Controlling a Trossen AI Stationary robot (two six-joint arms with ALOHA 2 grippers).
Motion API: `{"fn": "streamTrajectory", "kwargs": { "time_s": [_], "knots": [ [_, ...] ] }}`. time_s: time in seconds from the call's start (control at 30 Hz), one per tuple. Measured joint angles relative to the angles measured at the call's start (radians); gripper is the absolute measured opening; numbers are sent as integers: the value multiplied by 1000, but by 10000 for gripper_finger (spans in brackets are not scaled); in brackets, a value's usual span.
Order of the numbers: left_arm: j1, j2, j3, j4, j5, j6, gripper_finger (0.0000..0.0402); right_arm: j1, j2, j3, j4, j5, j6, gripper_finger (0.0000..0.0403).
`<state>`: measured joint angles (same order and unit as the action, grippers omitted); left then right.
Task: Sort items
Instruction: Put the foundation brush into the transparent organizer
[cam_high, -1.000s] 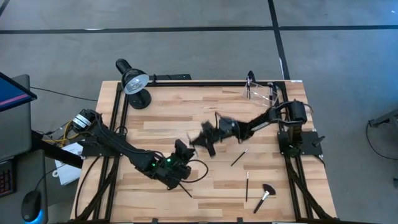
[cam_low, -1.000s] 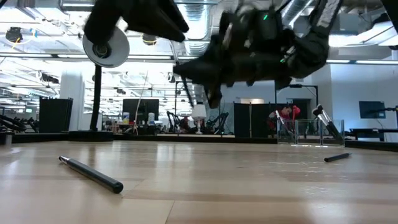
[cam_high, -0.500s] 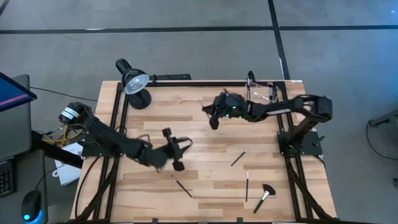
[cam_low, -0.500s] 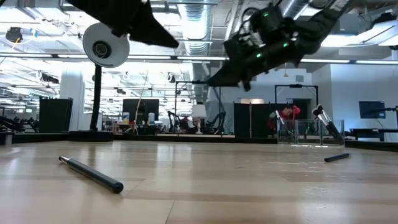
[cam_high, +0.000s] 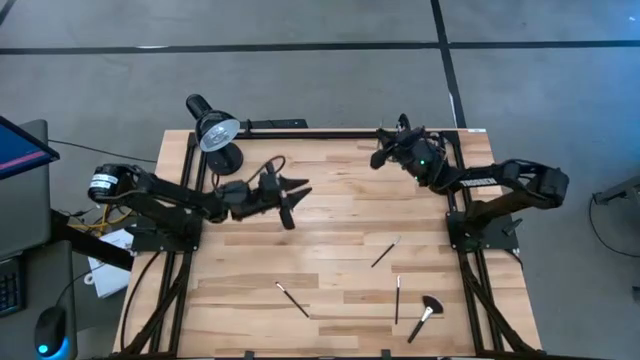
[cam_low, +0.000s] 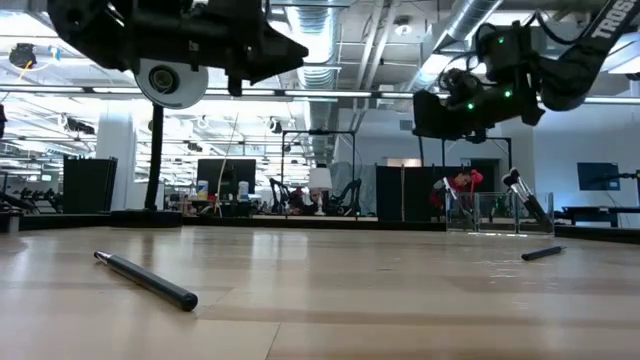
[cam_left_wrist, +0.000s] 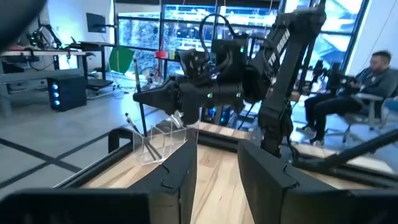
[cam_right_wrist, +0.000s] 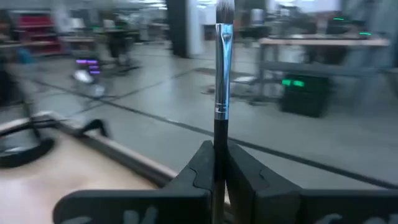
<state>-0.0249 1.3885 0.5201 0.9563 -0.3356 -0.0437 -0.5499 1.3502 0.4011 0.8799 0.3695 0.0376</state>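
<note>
On the near part of the wooden surface four brushes lie loose. The fan brush with the wide black head lies nearest to the front edge, on the right side. Just beside it, toward the left, lies a slim dark brush, and well apart from these, more to the middle, another dark brush lies at an angle; the low view shows it as a dark stick close to the camera. A little farther back, a fourth brush lies tilted on the right half.

Farther back, the left hand hovers above the surface on the left half, and its fingers stand apart with nothing between them.

At the far right, the right hand is raised above the back edge, near the clear container. Its fingers are pressed together on a brush with a silver ferrule, which stands upright between them, the bristles up. The container holds at least one more brush, seen in the low view.

At the far left corner stands a black desk lamp. In the room behind, a person sits on a chair.
</note>
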Motion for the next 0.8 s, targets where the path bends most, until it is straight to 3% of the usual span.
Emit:
{"fn": "streamTrajectory", "kwargs": {
  "time_s": [0.2, 0.33, 0.5, 0.63, 0.8],
  "knots": [
    [86, 1, -2, -6, 116, -26, 113, -73, 54, 0, -12, 130, -7, 13],
    [93, 1, -22, -10, 186, -16, 113, -101, 66, 1, 8, 136, -12, 11],
    [110, 0, -21, -4, 190, 35, 113, -116, 61, 2, 32, 232, -36, 11],
    [130, -2, -19, 7, 188, 38, 113, -116, 61, 2, -66, 298, -15, 14],
    [137, -2, -19, 7, 187, 35, 113, -121, 61, 2, -98, 312, -17, 13]
  ]
}}
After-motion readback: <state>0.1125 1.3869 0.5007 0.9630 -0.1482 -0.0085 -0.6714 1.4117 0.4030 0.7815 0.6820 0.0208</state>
